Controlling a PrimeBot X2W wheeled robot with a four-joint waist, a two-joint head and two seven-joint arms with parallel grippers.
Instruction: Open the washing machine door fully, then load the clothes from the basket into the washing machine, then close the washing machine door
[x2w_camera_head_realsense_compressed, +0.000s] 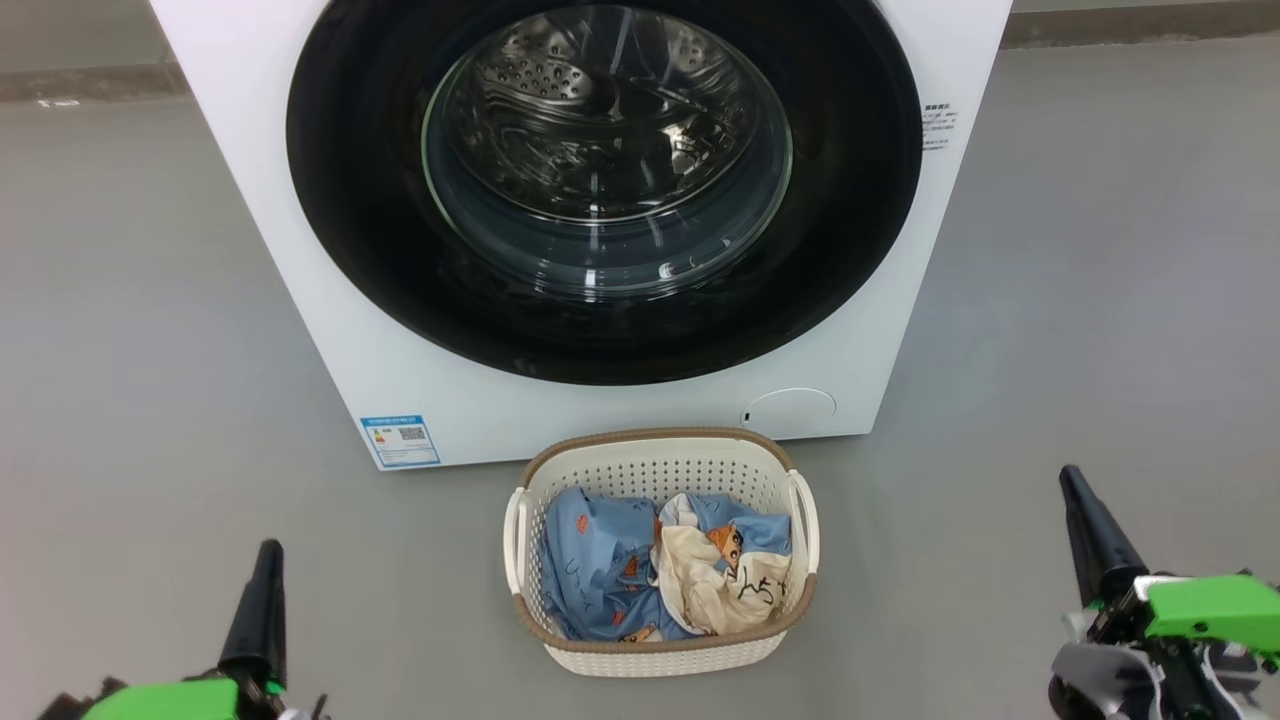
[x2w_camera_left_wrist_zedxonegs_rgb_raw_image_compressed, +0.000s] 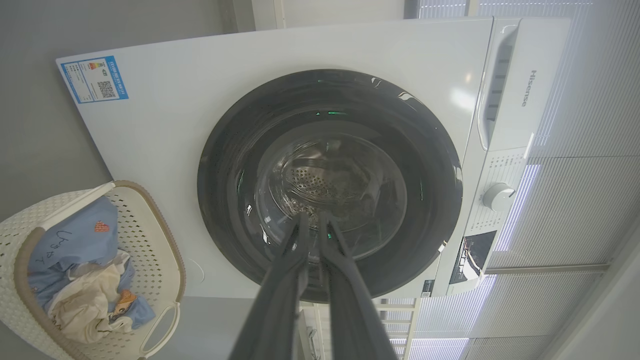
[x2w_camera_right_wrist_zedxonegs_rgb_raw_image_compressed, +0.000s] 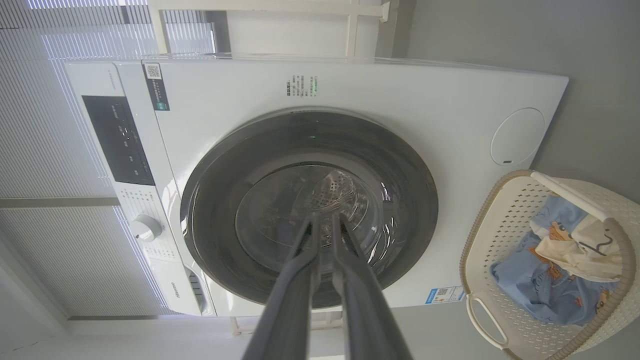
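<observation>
washing machine door (x2w_camera_head_realsense_compressed: 605, 190) is shut flush on the washing machine (x2w_camera_head_realsense_compressed: 380, 350), 12 o'clock in head view. It's rigid and hinged and probably latched, so expect a firm tug, then a free swing. The glossy black rim looks slick, and the glass bowl is no place to pinch. No handle or recess visible, hinge side unclear. I'd hook a fingertip behind the rim edge.

basket (x2w_camera_head_realsense_compressed: 655, 468) sits on the floor (x2w_camera_head_realsense_compressed: 150, 400) at 6 o'clock, just in front of the machine. The clothes (x2w_camera_head_realsense_compressed: 640, 570) inside are soft, light and crumpled, with the cream piece lying over the blue at the basket's 4 o'clock. Pinch a raised fold; both may drag out together.

left claw (x2w_camera_head_realsense_compressed: 268, 560) at 7 o'clock, right claw (x2w_camera_head_realsense_compressed: 1080, 505) at 4 o'clock. Fingers together on both, nothing held, both well apart from the basket.
</observation>
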